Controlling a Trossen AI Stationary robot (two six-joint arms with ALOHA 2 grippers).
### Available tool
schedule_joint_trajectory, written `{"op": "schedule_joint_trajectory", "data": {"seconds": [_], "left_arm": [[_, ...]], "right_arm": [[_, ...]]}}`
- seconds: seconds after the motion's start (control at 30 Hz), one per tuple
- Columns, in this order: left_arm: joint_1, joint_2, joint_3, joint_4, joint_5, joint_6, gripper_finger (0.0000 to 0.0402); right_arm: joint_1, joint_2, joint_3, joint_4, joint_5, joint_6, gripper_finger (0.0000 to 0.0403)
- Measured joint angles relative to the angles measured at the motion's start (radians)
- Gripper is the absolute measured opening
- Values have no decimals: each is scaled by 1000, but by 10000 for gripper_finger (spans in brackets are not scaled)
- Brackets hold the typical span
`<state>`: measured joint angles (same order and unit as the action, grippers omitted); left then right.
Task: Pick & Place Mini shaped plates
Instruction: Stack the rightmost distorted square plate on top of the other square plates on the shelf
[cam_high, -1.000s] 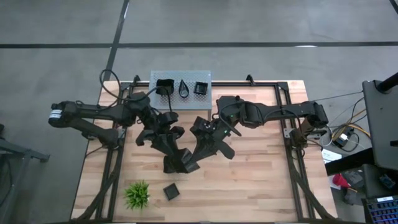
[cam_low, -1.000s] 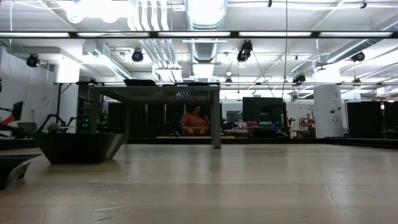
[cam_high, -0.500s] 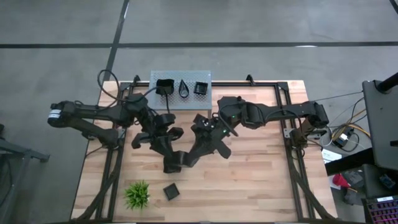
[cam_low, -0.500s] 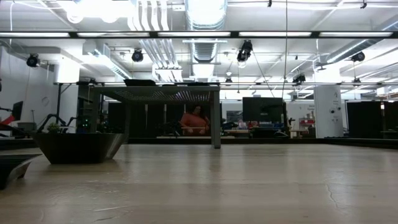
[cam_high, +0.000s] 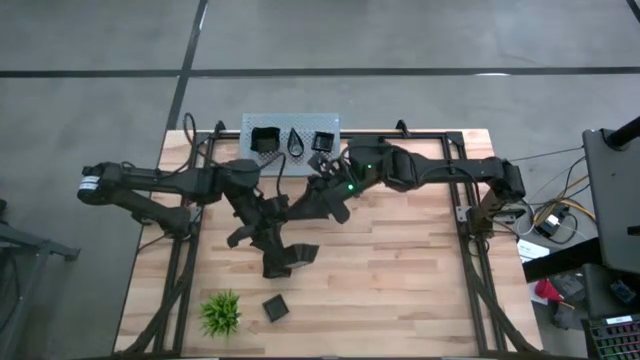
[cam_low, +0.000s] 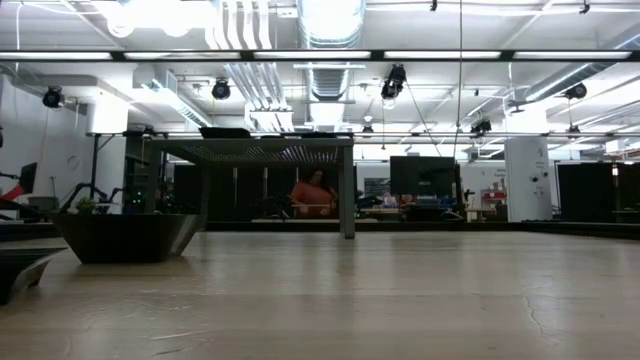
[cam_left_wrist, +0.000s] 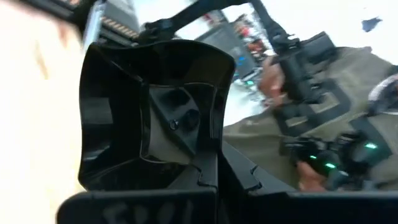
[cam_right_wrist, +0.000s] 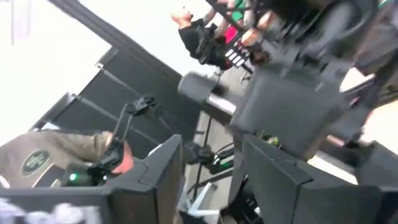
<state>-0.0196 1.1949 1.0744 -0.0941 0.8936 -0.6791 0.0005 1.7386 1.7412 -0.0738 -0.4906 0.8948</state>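
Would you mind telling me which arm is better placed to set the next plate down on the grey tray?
Left, probably. The left gripper is shut on a square black plate, near the table's middle. The right gripper looks open and empty, though it is nearer the grey tray.

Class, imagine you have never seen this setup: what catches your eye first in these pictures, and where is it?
The two dark arms crossing mid-table: the left gripper holds a square black plate, while the right gripper sits just behind it. At the table's far edge, a grey perforated tray carries three more small black plates. A spiky green plant stands near the front left corner.
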Motion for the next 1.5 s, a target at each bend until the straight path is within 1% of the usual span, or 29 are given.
{"op": "schedule_joint_trajectory", "data": {"seconds": [0.07,0.13,0.2,0.3,0.4,0.47,0.53,0.63,0.73,0.83,0.9,0.97,1.1,1.3,1.37,1.47,1.5], "left_arm": [[0,-7,0,-64,-27,36,0],[0,-25,0,-146,-54,110,0],[0,-53,0,-254,-125,216,0],[-1,-95,0,-431,-307,357,0],[1,-139,0,-583,-553,441,0],[3,-162,0,-658,-702,497,0],[9,-185,0,-704,-816,564,0],[22,-218,0,-737,-924,685,0],[35,-244,0,-749,-1029,812,0],[51,-263,0,-762,-1172,967,0],[67,-264,2,-761,-1254,1058,0],[96,-254,9,-762,-1293,1129,0],[170,-224,19,-784,-1304,1241,0],[325,-191,23,-789,-1317,1322,0],[374,-177,28,-775,-1297,1330,0],[436,-153,42,-771,-1206,1318,0],[449,-142,45,-772,-1190,1314,0]], "right_arm": [[-19,0,0,0,0,-2,176],[-29,-4,0,2,-3,-1,187],[-30,-10,0,6,-4,-15,194],[-21,-23,1,14,-4,-56,198],[-17,-30,2,16,-4,-100,197],[-17,-31,2,13,-4,-99,193],[-16,-31,2,11,-3,-93,189],[-1,-31,2,11,2,-96,185],[24,-32,2,11,28,-129,182],[50,-32,1,13,73,-160,180],[63,-32,1,13,85,-171,180],[72,-32,1,13,109,-177,180],[83,-32,1,12,171,-199,178],[95,-32,0,13,216,-192,180],[103,-32,0,12,242,-194,178],[111,-32,0,11,262,-199,176],[112,-32,0,11,263,-199,176]]}}
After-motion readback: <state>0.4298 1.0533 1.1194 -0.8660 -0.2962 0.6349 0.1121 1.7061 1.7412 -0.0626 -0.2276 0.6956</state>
